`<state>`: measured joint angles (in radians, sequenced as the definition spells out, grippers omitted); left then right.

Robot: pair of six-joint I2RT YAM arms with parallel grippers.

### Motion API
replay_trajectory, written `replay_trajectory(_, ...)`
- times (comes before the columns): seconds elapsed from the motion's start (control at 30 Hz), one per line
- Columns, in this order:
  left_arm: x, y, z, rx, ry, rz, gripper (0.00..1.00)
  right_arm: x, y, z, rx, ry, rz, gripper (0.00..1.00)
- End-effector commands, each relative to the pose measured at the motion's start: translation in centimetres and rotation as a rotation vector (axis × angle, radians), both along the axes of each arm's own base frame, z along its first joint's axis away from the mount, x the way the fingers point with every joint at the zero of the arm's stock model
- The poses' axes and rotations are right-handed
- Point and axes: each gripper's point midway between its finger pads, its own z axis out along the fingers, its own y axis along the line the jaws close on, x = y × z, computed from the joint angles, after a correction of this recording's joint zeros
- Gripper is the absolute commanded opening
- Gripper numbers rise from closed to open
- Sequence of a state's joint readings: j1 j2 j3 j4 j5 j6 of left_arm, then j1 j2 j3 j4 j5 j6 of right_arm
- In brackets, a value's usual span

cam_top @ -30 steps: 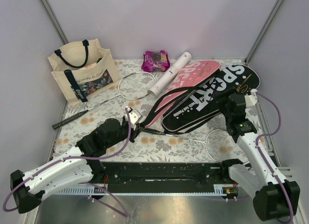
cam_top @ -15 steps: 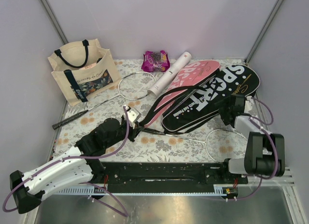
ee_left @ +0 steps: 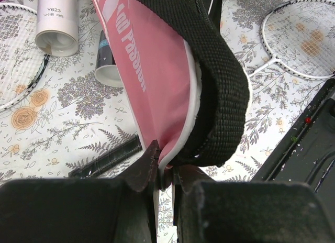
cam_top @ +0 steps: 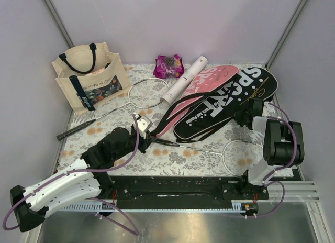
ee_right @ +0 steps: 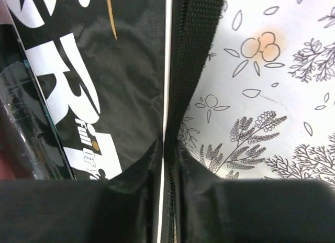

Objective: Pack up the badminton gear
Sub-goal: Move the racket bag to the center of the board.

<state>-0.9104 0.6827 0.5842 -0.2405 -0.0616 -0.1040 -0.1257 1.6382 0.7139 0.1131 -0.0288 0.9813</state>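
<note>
- Tote (cam_top: 89,78): far left at the back, upright. Not gear; to be left alone.
- Left racket (cam_top: 76,129): flat on tabletop (cam_top: 188,159), handle toward the left edge, head just beside white tube. Light, with a thin, springy shaft. Best taken at the handle, never at the strings.
- Left hand (ee_left: 166,172): closed, pinching the narrow end of pink cover at its white-piped edge, with black strap (ee_left: 209,70) looped just beside.
- Pink cover (cam_top: 207,83): mid-tabletop, partly under black cover. Soft, light cloth, likely to sag and fold if lifted by one end. Firmest hold judged to be the piped rim or the strap.
- White tube (cam_top: 184,79): lying along the far-left side of pink cover. Rigid, smooth, liable to roll; best gripped across the middle.
- Dark tube (ee_left: 107,62): just beside pink cover, partly hidden by it.
- Packet (cam_top: 168,66): at the back. Not gear.
- Black cover (cam_top: 230,101): right of centre, overlapping pink cover. Same floppy cloth, slick-looking.
- Right racket (ee_left: 306,39): flat at front right, shaft pointing left.
- Right hand (ee_right: 166,154): closed on the edge of black cover, along the piping.
</note>
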Motion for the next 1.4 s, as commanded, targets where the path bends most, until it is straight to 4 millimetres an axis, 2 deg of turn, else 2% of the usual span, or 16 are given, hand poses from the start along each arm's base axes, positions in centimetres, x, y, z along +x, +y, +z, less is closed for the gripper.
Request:
replay_trajectory(0.0,0.7,-0.5,4.9,-0.122,-0.068,0.024,0.0,0.8,-0.1,0.6,-0.002,-0.031,0.022,0.11)
replay_trajectory(0.07,0.8,-0.6,5.0,-0.12,-0.075,0.024,0.0,1.2,-0.3,1.6,-0.015,-0.058,0.032,0.0)
replay_trajectory(0.17,1.1,-0.8,4.9,-0.108,-0.075,0.025,0.0,1.7,-0.1,4.5,-0.046,-0.125,0.078,0.0)
replay_trajectory(0.23,1.3,-0.9,4.9,-0.096,-0.075,0.032,0.0,1.7,-0.1,7.4,-0.075,-0.162,0.106,0.0)
replay_trajectory(0.4,1.9,-1.1,5.4,-0.085,-0.095,0.042,0.0,-1.8,-0.2,12.7,-0.133,-0.167,0.121,0.0)
replay_trajectory(0.53,2.2,-1.6,5.8,-0.1,-0.111,0.035,0.0,-5.5,0.5,14.9,-0.145,-0.186,0.142,0.0)
replay_trajectory(0.73,2.2,-2.4,5.5,-0.094,-0.122,-0.002,0.0,-12.2,0.7,16.4,-0.184,-0.168,0.13,0.0)
replay_trajectory(0.8,2.2,-2.5,5.5,-0.097,-0.133,-0.011,0.0,-14.7,0.6,16.0,-0.192,-0.146,0.11,0.0)
replay_trajectory(0.9,2.1,-2.6,5.4,-0.086,-0.136,-0.027,0.0,-18.4,0.3,14.0,-0.215,-0.099,0.076,0.02)
replay_trajectory(0.93,2.1,-2.6,5.4,-0.082,-0.134,-0.029,0.0,-19.5,0.2,13.2,-0.22,-0.079,0.064,0.11)
replay_trajectory(1.0,1.9,-2.7,5.6,-0.085,-0.13,-0.035,0.0,-21.2,0.0,12.6,-0.23,-0.067,0.042,0.4)
replay_trajectory(1.07,1.9,-2.6,5.5,-0.087,-0.128,-0.038,0.0,-21.5,0.1,14.1,-0.235,-0.125,0.038,0.68)
replay_trajectory(1.1,1.8,-2.7,5.5,-0.089,-0.13,-0.043,0.0,-21.3,0.2,15.1,-0.232,-0.159,0.036,0.74)
replay_trajectory(1.2,1.7,-2.8,5.1,-0.087,-0.119,-0.047,0.0,-18.6,2.0,18.6,-0.174,-0.331,0.104,0.75)
replay_trajectory(1.3,1.6,-2.9,4.9,-0.09,-0.118,-0.057,0.0,-15.1,4.4,20.0,-0.053,-0.429,0.202,0.76)
replay_trajectory(1.37,1.6,-3.0,4.8,-0.087,-0.115,-0.062,0.0,-12.6,5.2,20.7,0.002,-0.48,0.234,0.81)
